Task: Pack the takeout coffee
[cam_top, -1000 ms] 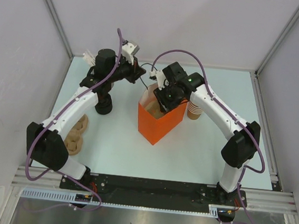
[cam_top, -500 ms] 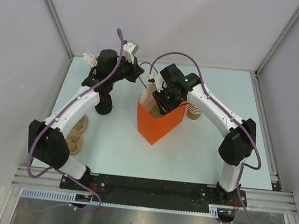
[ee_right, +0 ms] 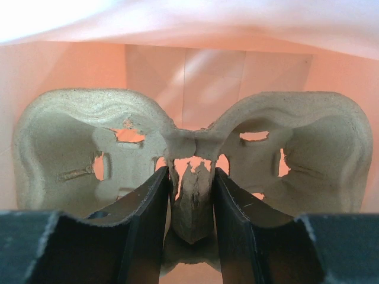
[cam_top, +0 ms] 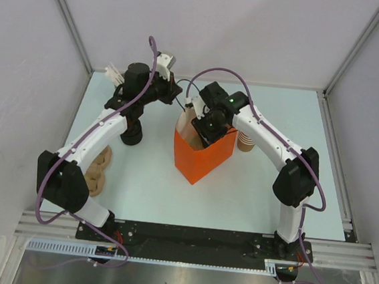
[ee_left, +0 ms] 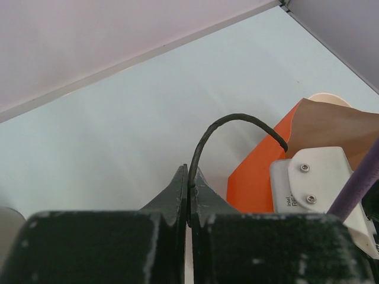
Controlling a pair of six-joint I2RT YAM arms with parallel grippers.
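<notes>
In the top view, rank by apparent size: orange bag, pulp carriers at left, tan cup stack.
1. orange bag
2. pulp carriers
3. tan cup stack, partly hidden by the right arm

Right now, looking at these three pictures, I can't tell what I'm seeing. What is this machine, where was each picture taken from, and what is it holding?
These are two robot arms bolted at the near edge of a pale table. The wide picture looks down from a fixed camera above them. The other two come from small cameras on each arm's wrist.

The left gripper is shut on the thin black handle of an orange paper bag. The right gripper reaches inside that bag and pinches the middle ridge of a moulded pulp cup carrier.

On the table, a stack of tan paper cups stands beside the bag, and spare carriers lie near the left arm.
</notes>
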